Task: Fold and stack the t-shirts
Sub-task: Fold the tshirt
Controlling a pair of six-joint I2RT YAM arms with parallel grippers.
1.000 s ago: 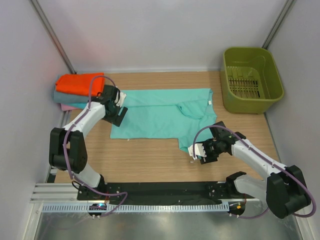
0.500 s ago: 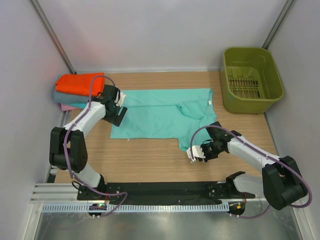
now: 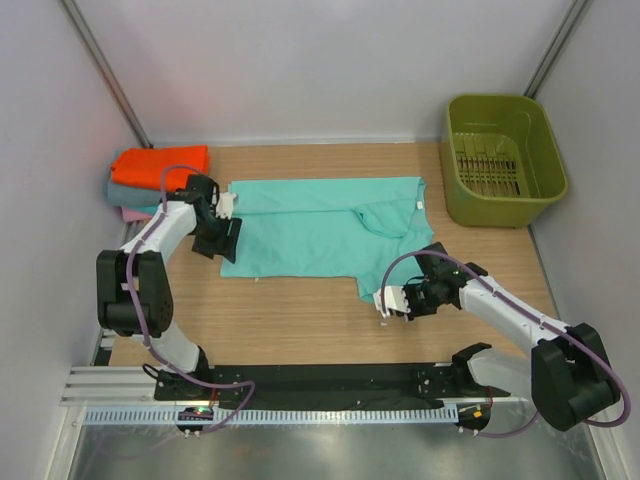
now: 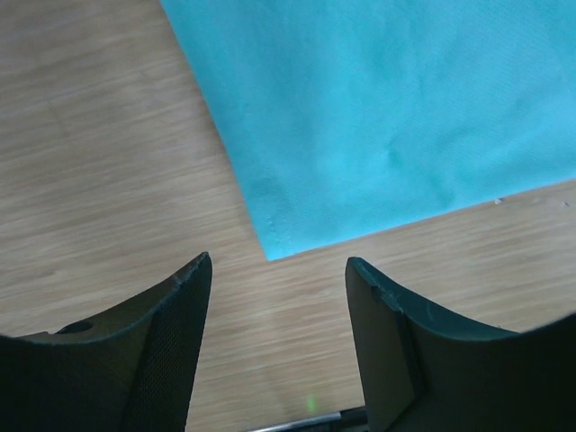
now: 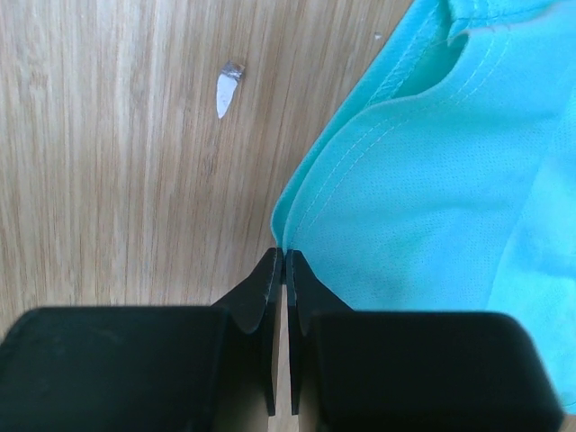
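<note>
A mint-green t-shirt lies spread on the wooden table, its right part rumpled. My left gripper is at the shirt's near left corner. In the left wrist view it is open over bare wood, with the shirt's corner just ahead of the fingertips and nothing between them. My right gripper is at the shirt's lower right flap. In the right wrist view it is shut on the stitched hem of the shirt. Folded orange, grey-teal and pink t-shirts lie stacked at the far left.
An olive-green plastic basket stands at the back right corner. A small white scrap lies on the wood just ahead of the right gripper. Grey walls close in the table on the left, right and back.
The right gripper stayed at the shirt's lower flap and closed on its hem. The left gripper moved nearer, to the shirt's near left corner, its jaws narrowing.
</note>
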